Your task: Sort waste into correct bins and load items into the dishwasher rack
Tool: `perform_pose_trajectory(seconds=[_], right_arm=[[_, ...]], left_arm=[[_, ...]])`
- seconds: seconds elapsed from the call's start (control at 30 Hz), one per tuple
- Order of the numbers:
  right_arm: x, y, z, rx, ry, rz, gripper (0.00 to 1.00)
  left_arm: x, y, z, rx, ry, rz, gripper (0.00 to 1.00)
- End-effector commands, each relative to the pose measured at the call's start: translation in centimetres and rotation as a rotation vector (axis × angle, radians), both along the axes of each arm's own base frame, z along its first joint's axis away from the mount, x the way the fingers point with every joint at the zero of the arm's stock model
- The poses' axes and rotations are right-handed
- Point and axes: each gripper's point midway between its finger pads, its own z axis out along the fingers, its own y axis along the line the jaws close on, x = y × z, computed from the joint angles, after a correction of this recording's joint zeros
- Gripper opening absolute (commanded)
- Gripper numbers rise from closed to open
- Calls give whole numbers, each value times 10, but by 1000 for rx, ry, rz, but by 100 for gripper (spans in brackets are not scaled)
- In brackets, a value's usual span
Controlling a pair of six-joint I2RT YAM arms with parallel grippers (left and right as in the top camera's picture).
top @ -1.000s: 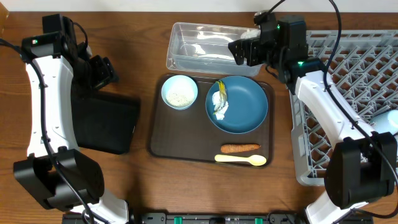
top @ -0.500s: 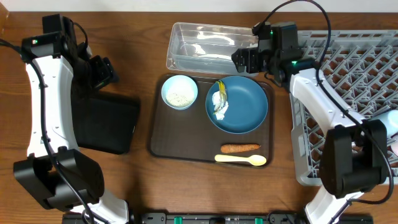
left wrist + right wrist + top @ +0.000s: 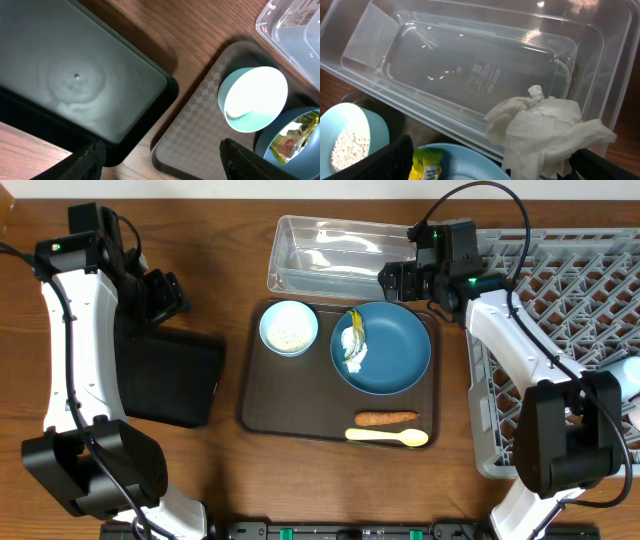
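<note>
Since a second ago the right gripper (image 3: 390, 278) has slid a little right and nearer, from over the clear tub (image 3: 300, 260) to that tub's right end; nothing else has shifted.

Crumpled white paper (image 3: 545, 127) sits at the right end of the tub, against its near wall. Whether it lies fully inside or hangs on the rim I cannot tell. It looks very light, soft and springy, so it would crush easily. The best hold is probably a pinch across the thick middle of the wad, since a loose flap could tear or unfold. The right claw stands wide on either side of it. One finger may brush the paper and the other is well clear, so nothing is gripped.

Near the tub, the dark blue plate (image 3: 395, 355) carries a yellow-green wrapper (image 3: 355, 323), thin and likely slippery. Left of the plate is the pale blue bowl (image 3: 289, 328) holding rice (image 3: 347, 145).

Further left, the left gripper (image 3: 162, 155) hovers wide and empty over the black tray (image 3: 170, 380). At far right is the dishwasher rack (image 3: 560, 290).
</note>
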Motion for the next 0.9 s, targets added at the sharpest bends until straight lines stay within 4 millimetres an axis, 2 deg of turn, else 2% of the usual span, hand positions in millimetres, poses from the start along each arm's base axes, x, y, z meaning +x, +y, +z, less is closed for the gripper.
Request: perform_pose_trajectory(seconds=[0.0, 0.33, 0.63, 0.87], right_arm=[[4, -2, 3, -11, -11, -7, 85], [4, -4, 22, -5, -50, -10, 86], [-4, -16, 10, -62, 6, -46, 83], [-6, -16, 9, -70, 8, -38, 82]], left_arm=[[-3, 1, -2, 6, 9, -7, 76], [-3, 1, -2, 6, 9, -7, 76], [-3, 1, -2, 6, 9, -7, 76], [-3, 1, -2, 6, 9, -7, 76]])
